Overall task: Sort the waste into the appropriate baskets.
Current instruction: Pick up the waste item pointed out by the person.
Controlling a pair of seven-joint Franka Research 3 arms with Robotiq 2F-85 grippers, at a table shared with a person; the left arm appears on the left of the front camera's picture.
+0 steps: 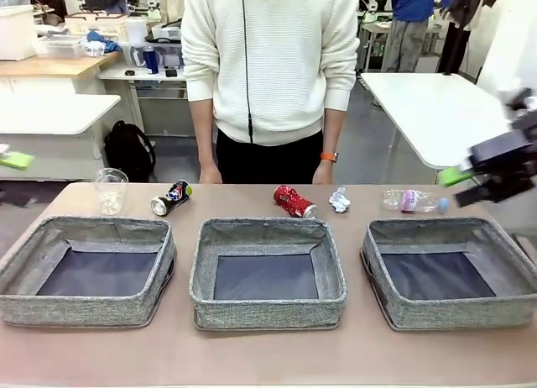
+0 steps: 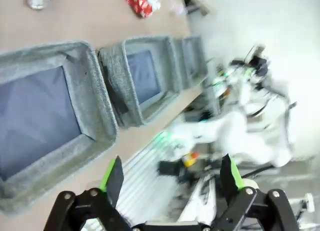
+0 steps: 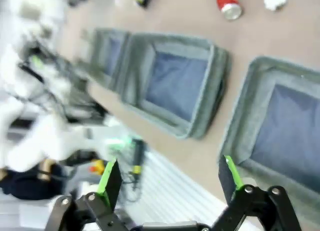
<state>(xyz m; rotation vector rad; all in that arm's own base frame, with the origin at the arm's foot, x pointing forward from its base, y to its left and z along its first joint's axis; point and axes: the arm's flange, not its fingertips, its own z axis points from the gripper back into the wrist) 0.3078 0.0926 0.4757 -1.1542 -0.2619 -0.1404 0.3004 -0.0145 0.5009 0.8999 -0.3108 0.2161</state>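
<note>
Grey woven baskets sit in a row, with the waste lined up behind them.

On my front view the left basket (image 1: 75, 308), middle basket (image 1: 267, 314) and right basket (image 1: 461, 312) sit on the counter (image 1: 268, 354) with dark bottoms showing. Behind them, left to right, I see the plastic cup (image 1: 111, 191) upright, the dark can (image 1: 170, 198), the red can (image 1: 294, 201), the paper wad (image 1: 340, 200) and the bottle (image 1: 411, 201), the cans and bottle lying down. My left fingers (image 2: 114, 178) and right fingers (image 3: 227, 177) are spread wide, grasping nothing.
</note>
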